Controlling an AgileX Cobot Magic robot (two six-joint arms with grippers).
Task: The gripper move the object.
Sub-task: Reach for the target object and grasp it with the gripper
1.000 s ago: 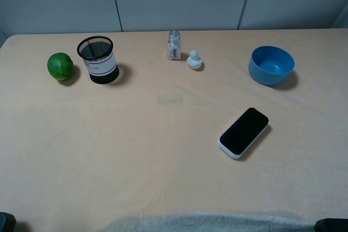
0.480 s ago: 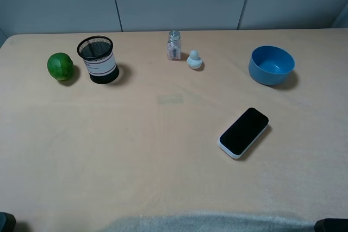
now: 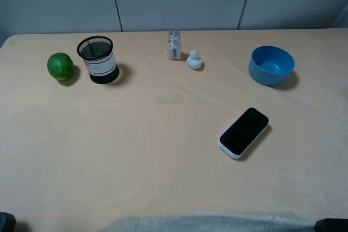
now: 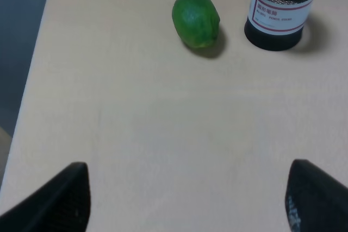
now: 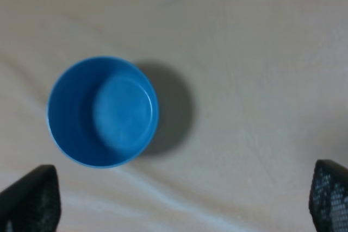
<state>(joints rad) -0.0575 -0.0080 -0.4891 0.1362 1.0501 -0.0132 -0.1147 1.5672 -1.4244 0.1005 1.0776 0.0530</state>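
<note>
Exterior high view, by size. Table (image 3: 163,177): tan, broad. Right gripper (image 5: 179,205): fingers spread wide, empty, blue bowl (image 5: 102,111) clear of both fingers in its wrist view. Left gripper (image 4: 185,205): fingers wide apart, empty, over the table. Blue bowl: upright, 2 o'clock on the table. Phone (image 3: 244,132): screen up, 4 o'clock. Mesh cup (image 3: 98,59): 10 o'clock, lime (image 3: 60,66) near at its 9 o'clock. Shaker (image 3: 173,45), small white figure (image 3: 194,60): 12 o'clock, side by side
</note>
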